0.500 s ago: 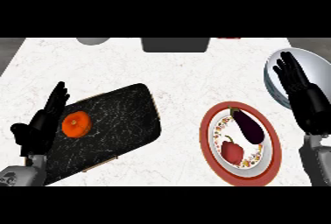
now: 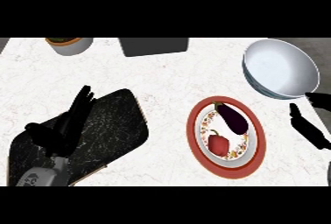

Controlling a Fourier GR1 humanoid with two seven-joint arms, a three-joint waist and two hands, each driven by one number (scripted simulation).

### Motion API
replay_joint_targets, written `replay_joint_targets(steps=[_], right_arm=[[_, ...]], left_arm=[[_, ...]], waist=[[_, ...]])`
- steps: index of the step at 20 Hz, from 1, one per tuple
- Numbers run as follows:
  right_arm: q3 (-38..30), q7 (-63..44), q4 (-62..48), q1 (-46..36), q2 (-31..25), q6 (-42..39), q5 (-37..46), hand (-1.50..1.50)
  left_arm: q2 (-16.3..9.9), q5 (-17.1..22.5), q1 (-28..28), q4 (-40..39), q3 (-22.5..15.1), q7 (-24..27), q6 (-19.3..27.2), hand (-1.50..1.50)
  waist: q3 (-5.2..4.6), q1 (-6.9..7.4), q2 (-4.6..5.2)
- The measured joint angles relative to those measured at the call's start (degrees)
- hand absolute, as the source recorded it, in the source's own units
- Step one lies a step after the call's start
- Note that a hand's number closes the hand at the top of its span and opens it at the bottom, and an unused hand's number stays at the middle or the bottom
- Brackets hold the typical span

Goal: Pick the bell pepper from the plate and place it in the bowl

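Bell pepper (image 2: 218,143) sits on plate (image 2: 197,131) beside eggplant (image 2: 232,117). Bowl (image 2: 282,68) up-right of plate. Right hand (image 2: 309,127) right of plate, fingers spread, empty. Left hand (image 2: 65,127) open over dark board (image 2: 116,127).

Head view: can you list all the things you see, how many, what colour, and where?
bell pepper: one, red, on the plate, near side
eggplant: one, dark purple, on the plate, far side
plate: one, red rim, patterned white centre, right of middle
bowl: one, pale blue-white, top right
cutting board: one, black marbled, left
pot: one, grey, top left edge
dark box: one, top edge
left hand: black, over the board
right hand: black, right edge
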State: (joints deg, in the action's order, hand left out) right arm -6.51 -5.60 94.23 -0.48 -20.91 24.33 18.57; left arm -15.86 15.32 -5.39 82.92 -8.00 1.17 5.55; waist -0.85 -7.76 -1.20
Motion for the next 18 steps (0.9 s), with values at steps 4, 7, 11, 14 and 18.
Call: replay_joint_targets(steps=[4,7,11,14,18], right_arm=[[5.1,0.6,3.9,6.8,5.5,10.3,12.6,-1.50],[10.1,-1.5,4.6,11.5,9.2,14.3,23.4,-1.50],[11.4,-8.4,3.4,17.5,12.4,15.7,37.2,-1.50],[11.2,-15.1,3.3,20.6,16.0,14.5,46.4,-1.50],[12.9,-26.3,4.9,22.4,19.0,9.3,55.5,-1.50]], left_arm=[[2.2,1.7,-0.2,1.1,-2.0,-1.5,-1.5,0.00],[2.7,2.4,-0.5,1.8,-2.9,-2.3,-2.6,0.00],[2.9,2.8,-0.8,2.7,-3.8,-3.2,-3.4,0.00],[3.2,2.9,-0.9,3.1,-4.2,-3.5,-3.5,0.00],[3.9,2.7,-1.4,3.7,-5.1,-3.9,-3.6,0.00]], waist=[[0.25,1.68,0.22],[0.22,3.34,0.60],[0.05,4.22,1.08],[-0.03,4.87,1.39],[-0.06,6.05,1.63]])
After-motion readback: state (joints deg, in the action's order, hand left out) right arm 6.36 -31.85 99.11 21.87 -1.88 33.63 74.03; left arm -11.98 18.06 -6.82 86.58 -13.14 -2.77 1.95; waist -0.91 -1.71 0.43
